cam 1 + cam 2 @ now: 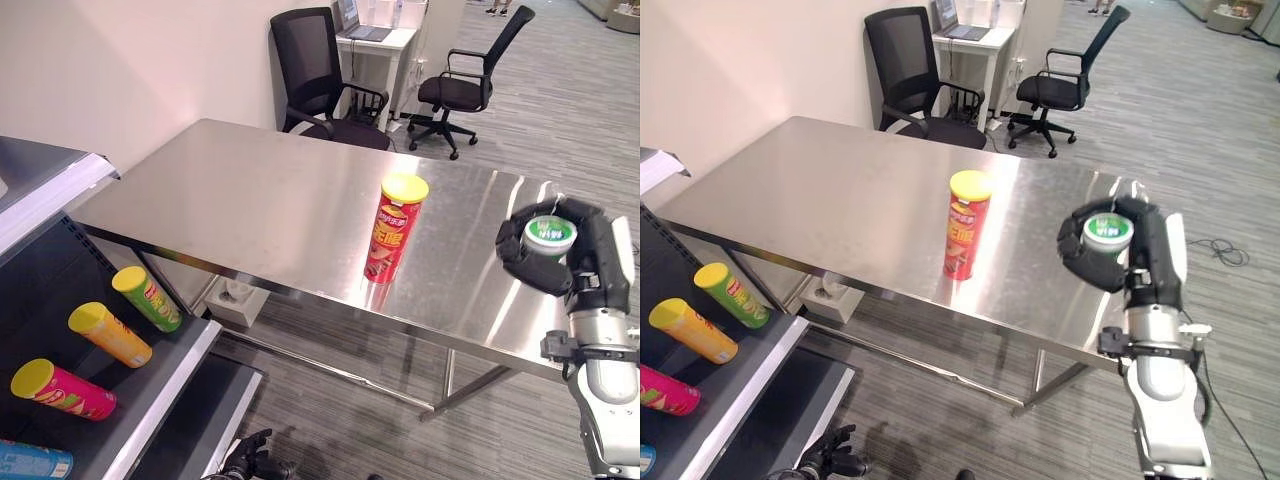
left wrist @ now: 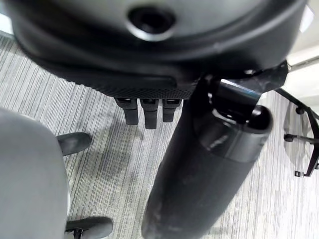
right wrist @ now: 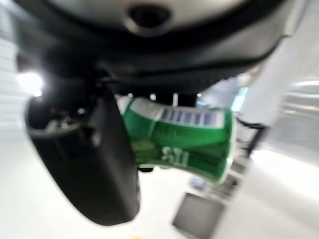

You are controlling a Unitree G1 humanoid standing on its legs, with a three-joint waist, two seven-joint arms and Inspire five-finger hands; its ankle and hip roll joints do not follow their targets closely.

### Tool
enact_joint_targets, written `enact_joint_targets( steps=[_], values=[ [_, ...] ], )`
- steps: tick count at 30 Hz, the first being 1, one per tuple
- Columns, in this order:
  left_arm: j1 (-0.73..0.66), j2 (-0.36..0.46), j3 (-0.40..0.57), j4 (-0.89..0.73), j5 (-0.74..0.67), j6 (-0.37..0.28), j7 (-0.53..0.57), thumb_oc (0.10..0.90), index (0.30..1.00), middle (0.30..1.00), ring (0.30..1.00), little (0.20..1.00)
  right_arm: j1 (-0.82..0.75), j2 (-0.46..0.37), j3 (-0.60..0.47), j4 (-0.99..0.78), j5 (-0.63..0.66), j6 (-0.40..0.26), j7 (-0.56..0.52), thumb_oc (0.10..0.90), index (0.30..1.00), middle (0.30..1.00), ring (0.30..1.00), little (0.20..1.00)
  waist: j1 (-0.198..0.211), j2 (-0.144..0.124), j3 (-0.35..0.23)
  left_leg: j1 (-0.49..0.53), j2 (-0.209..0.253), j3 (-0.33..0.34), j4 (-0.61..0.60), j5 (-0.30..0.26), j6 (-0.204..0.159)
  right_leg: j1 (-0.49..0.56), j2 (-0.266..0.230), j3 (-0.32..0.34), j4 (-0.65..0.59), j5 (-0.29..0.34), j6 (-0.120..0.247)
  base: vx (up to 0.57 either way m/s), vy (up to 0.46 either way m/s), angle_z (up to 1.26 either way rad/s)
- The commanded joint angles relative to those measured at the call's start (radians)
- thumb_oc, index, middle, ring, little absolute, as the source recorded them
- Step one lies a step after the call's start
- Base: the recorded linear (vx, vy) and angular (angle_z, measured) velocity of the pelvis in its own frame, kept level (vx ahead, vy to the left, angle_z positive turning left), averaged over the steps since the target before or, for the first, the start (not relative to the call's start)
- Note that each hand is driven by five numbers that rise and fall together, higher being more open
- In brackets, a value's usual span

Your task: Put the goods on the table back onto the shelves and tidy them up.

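Stainless-steel table (image 1: pixel 250 200) fills the middle of the frame, carrying one upright red cylindrical snack can with a yellow lid (image 1: pixel 395 228) right of centre. At the right edge of the frame, the right robot hand (image 1: pixel 560 250) is curled around a small green can with a white top (image 1: pixel 549 236), held upright above the table's right end, probably lifted for carrying to the shelves. In the lower left, a dark shelf (image 1: pixel 160 390) holds a green can (image 1: pixel 147 298), an orange can (image 1: pixel 110 334) and a pink can (image 1: pixel 63 389), all standing upright in a neat row. The left robot hand (image 2: pixel 149 112) hangs over grey carpet, fingers relaxed, gripping nothing.
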Motion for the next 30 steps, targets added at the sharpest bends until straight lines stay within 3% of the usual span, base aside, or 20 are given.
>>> enact_joint_targets(
  steps=[1,7,11,13,14,20,21,22,24,25,26,27,28,30],
  values=[
    [-0.055,0.026,-0.039,0.015,0.035,-0.024,0.004,0.800,0.900,0.900,0.900,0.900,-0.089,-0.018,-0.075,-0.128,0.058,-0.110,0.001,0.400,0.300,0.300,0.300,0.300,0.010,-0.063,-0.023,-0.014,0.037,0.018,0.004,-0.011,-0.034,0.070,-0.026,0.026,0.014,-0.065,0.048,-0.08,-0.099,-0.01],
    [-0.035,0.021,-0.008,0.038,0.003,-0.018,0.008,0.800,0.900,0.900,0.900,0.900,-0.123,0.005,-0.035,-0.249,0.168,-0.155,0.043,0.400,0.300,0.300,0.300,0.300,0.010,-0.063,-0.020,-0.006,0.071,0.038,0.004,0.010,-0.046,0.065,0.010,0.051,0.013,-0.084,0.033,-0.08,-0.101,-0.07],
    [-0.041,0.015,0.024,0.041,-0.060,-0.008,0.021,0.800,0.900,0.900,0.900,0.900,-0.183,0.019,0.096,-0.294,0.237,-0.155,0.081,0.400,0.300,0.300,0.300,0.300,0.020,-0.067,-0.008,-0.001,0.084,0.054,0.031,0.018,-0.052,0.073,0.020,0.065,0.013,-0.086,0.020,-0.07,-0.071,-0.20],
    [-0.048,0.006,0.026,0.057,-0.066,-0.005,0.034,0.800,0.900,0.900,0.900,0.900,-0.231,0.053,0.291,-0.347,0.305,-0.132,0.145,0.400,0.300,0.300,0.300,0.300,0.034,-0.070,-0.008,0.004,0.097,0.063,0.040,0.024,-0.056,0.079,0.033,0.067,0.013,-0.090,0.011,-0.06,-0.082,-0.21],
    [-0.048,0.005,0.028,0.057,-0.065,-0.005,0.034,0.800,0.900,0.900,0.900,0.900,-0.233,0.053,0.293,-0.345,0.306,-0.132,0.145,0.400,0.300,0.300,0.300,0.300,0.033,-0.070,-0.007,0.005,0.098,0.064,0.039,0.024,-0.056,0.080,0.033,0.067,0.013,-0.090,0.011,-0.04,-0.048,-0.11],
    [-0.049,0.000,-0.010,0.018,-0.066,-0.015,0.045,0.800,0.900,0.900,0.900,0.900,-0.320,0.112,0.593,-0.342,0.342,-0.085,0.233,0.400,0.300,0.300,0.300,0.300,0.070,-0.068,0.004,-0.013,0.113,0.037,0.007,0.069,-0.066,0.074,0.038,0.035,0.013,-0.088,0.009,-0.08,-0.029,0.07],
    [-0.061,0.003,-0.019,0.004,-0.096,-0.025,0.057,0.800,0.900,0.900,0.900,0.900,-0.367,0.133,0.668,-0.324,0.345,-0.087,0.245,0.400,0.300,0.300,0.300,0.300,0.093,-0.068,0.043,-0.079,0.118,0.004,0.015,0.112,-0.083,0.069,0.032,-0.006,0.013,-0.094,0.009,-0.19,-0.019,0.52],
    [-0.062,0.003,-0.018,0.004,-0.096,-0.025,0.057,0.800,0.900,0.900,0.900,0.900,-0.369,0.134,0.669,-0.322,0.345,-0.088,0.245,0.400,0.300,0.300,0.300,0.300,0.090,-0.069,0.041,-0.084,0.117,0.002,0.014,0.116,-0.082,0.065,0.031,-0.009,0.013,-0.092,0.009,-0.28,-0.012,0.69],
    [-0.090,0.000,-0.023,-0.004,-0.133,-0.032,0.075,0.800,0.900,0.900,0.900,0.900,-0.437,0.154,0.742,-0.275,0.320,-0.084,0.236,0.400,0.300,0.300,0.300,0.300,0.101,-0.071,0.079,-0.167,0.114,0.021,0.035,0.140,-0.075,0.027,0.000,-0.082,0.015,-0.082,0.014,-0.28,0.009,0.81],
    [-0.093,-0.001,-0.019,-0.011,-0.154,-0.033,0.077,0.800,0.900,0.900,0.900,0.900,-0.464,0.162,0.774,-0.245,0.311,-0.077,0.230,0.400,0.300,0.300,0.300,0.300,0.101,-0.070,0.083,-0.182,0.113,0.050,0.049,0.132,-0.064,0.011,-0.014,-0.111,0.018,-0.078,0.013,-0.32,0.027,0.98],
    [-0.086,-0.002,0.005,-0.018,-0.215,-0.032,0.082,0.800,0.900,0.900,0.900,0.900,-0.481,0.177,0.833,-0.205,0.311,-0.066,0.229,0.400,0.300,0.300,0.300,0.300,0.099,-0.070,0.094,-0.182,0.114,0.116,0.119,0.085,-0.053,0.005,-0.040,-0.164,0.023,-0.073,0.007,-0.20,0.024,1.12],
    [-0.083,-0.003,0.019,-0.015,-0.231,-0.032,0.083,0.800,0.900,0.900,0.900,0.900,-0.475,0.173,0.845,-0.193,0.309,-0.060,0.234,0.400,0.300,0.300,0.300,0.300,0.088,-0.070,0.092,-0.161,0.120,0.144,0.152,0.037,-0.061,0.013,-0.047,-0.176,0.023,-0.081,0.011,-0.12,0.015,1.40],
    [-0.082,-0.003,0.020,-0.014,-0.231,-0.032,0.082,0.800,0.900,0.900,0.900,0.900,-0.476,0.173,0.847,-0.192,0.309,-0.061,0.234,0.400,0.300,0.300,0.300,0.300,0.086,-0.069,0.093,-0.162,0.122,0.143,0.158,0.031,-0.062,0.016,-0.046,-0.176,0.023,-0.082,0.012,-0.06,0.026,1.63],
    [-0.086,-0.007,0.039,0.020,-0.218,-0.025,0.078,0.800,0.900,0.900,0.900,0.900,-0.446,0.159,0.855,-0.177,0.298,-0.055,0.251,0.400,0.300,0.300,0.300,0.300,0.060,-0.069,0.091,-0.120,0.139,0.229,0.216,-0.016,-0.067,0.016,-0.061,-0.223,0.027,-0.082,0.004,-0.14,0.064,1.48]
  ],
)
